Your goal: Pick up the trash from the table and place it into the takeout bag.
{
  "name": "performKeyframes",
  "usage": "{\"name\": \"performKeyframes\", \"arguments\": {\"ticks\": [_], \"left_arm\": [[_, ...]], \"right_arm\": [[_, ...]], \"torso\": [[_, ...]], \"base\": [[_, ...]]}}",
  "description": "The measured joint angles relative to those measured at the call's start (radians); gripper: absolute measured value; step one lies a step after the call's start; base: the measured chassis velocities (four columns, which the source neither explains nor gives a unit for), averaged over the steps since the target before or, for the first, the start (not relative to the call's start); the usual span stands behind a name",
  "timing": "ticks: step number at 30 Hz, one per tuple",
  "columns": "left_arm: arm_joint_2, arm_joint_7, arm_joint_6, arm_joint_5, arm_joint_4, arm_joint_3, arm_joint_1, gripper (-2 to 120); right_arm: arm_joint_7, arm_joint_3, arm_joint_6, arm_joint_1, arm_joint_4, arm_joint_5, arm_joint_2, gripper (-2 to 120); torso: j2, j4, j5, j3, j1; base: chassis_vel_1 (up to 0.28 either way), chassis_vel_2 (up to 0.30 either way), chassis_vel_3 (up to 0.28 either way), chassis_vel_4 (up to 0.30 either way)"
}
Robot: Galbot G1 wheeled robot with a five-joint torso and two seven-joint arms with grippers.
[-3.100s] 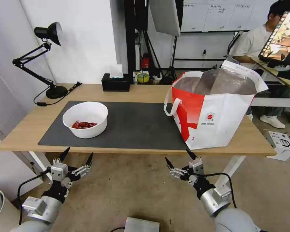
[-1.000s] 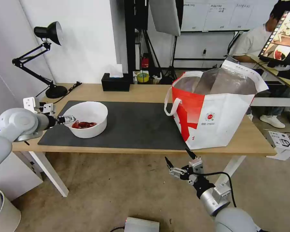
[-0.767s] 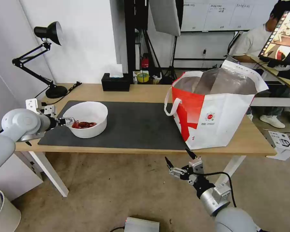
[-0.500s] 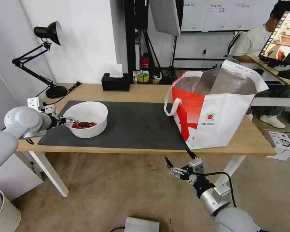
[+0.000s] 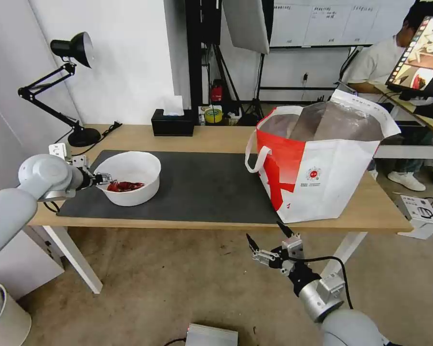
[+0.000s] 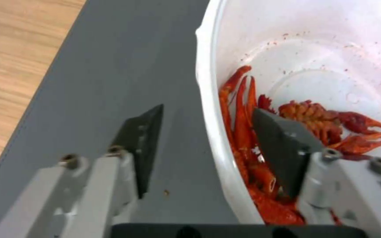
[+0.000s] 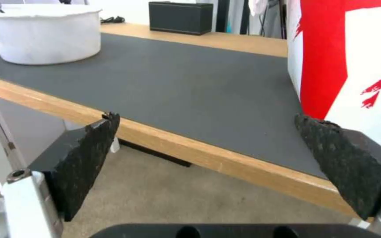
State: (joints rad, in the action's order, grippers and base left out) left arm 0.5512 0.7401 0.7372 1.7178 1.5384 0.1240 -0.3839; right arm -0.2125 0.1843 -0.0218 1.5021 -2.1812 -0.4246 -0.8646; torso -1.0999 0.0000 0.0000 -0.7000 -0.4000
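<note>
Table: long light-wood top on white legs, seen across the middle of the head view.
Mat: dark grey, spread over most of the table top, under both the bowl and the front of the bag.
Bag: red and white, standing upright on the right part of the table; mouth open, silver lining showing, white loop handle hanging on its left side, small round logo on the white front panel.
Bowl: white, round, resting on the left end of the mat, well apart from the bag; red crayfish scraps lying in the bottom.
Lamp: black desk lamp, base on the far left corner of the table.
Tissue box: black, at the table's far edge, behind the bowl.
Left gripper: at the bowl's left rim, reaching in from the left; half shut and closing, spread either side of the bowl wall in the left wrist view, one finger outside over the mat, the other inside above the scraps; neither seen pressing the wall.
Right gripper: low in front of the table edge, below the bag's front corner; released, fingers wide apart, grasping nothing.
</note>
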Motion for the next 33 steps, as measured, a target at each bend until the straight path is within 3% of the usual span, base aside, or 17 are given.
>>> {"name": "performKeyframes", "arguments": {"ticks": [2, 4, 6, 8, 10, 13, 24, 33], "left_arm": [[0.000, 0.003, 0.000, 0.005, -0.001, 0.009, 0.006, 38], [-0.001, 0.003, 0.000, 0.006, -0.001, 0.012, 0.008, 37], [-0.002, 0.005, 0.000, 0.013, 0.001, 0.022, 0.019, 23], [-0.002, 0.008, 0.000, 0.015, 0.001, 0.025, 0.022, 22], [-0.002, 0.014, -0.001, 0.022, 0.003, 0.031, 0.028, 9], [-0.003, 0.016, -0.001, 0.032, 0.007, 0.033, 0.030, 0], [-0.003, 0.020, -0.002, 0.075, 0.045, 0.026, 0.040, 0], [0.009, 0.066, -0.014, 0.195, 0.151, 0.034, 0.163, 0]], "right_arm": [[0.000, 0.000, 0.000, 0.000, 0.000, 0.000, 0.000, 100], [0.000, 0.000, 0.000, 0.000, 0.000, 0.000, 0.000, 100], [0.000, 0.000, 0.000, 0.000, 0.000, 0.000, 0.000, 100], [0.000, 0.000, 0.000, 0.000, 0.000, 0.000, 0.000, 100], [0.000, 0.000, 0.000, 0.000, 0.000, 0.000, 0.000, 100], [0.000, 0.000, 0.000, 0.000, 0.000, 0.000, 0.000, 100], [0.000, 0.000, 0.000, 0.000, 0.000, 0.000, 0.000, 100], [0.000, 0.000, 0.000, 0.000, 0.000, 0.000, 0.000, 100]], "torso": [[0.000, 0.0000, 0.0001, 0.000, 0.000], [0.000, 0.0000, 0.0001, 0.000, 0.000], [0.000, 0.0000, 0.0000, 0.000, 0.000], [0.000, 0.0000, 0.0001, 0.000, 0.000], [0.000, 0.0000, 0.0001, 0.000, 0.000], [0.000, -0.0001, 0.0000, 0.000, 0.000], [0.000, 0.0000, -0.0001, 0.000, 0.000], [0.000, 0.0001, 0.0000, 0.000, 0.000]], "base": [[0.000, 0.000, 0.000, 0.000], [0.000, 0.000, 0.000, 0.000], [0.000, 0.000, 0.000, 0.000], [0.000, 0.000, 0.000, 0.000], [0.000, 0.000, 0.000, 0.000], [0.000, 0.000, 0.000, 0.000], [0.000, 0.000, 0.000, 0.000], [0.000, 0.000, 0.000, 0.000]]}}
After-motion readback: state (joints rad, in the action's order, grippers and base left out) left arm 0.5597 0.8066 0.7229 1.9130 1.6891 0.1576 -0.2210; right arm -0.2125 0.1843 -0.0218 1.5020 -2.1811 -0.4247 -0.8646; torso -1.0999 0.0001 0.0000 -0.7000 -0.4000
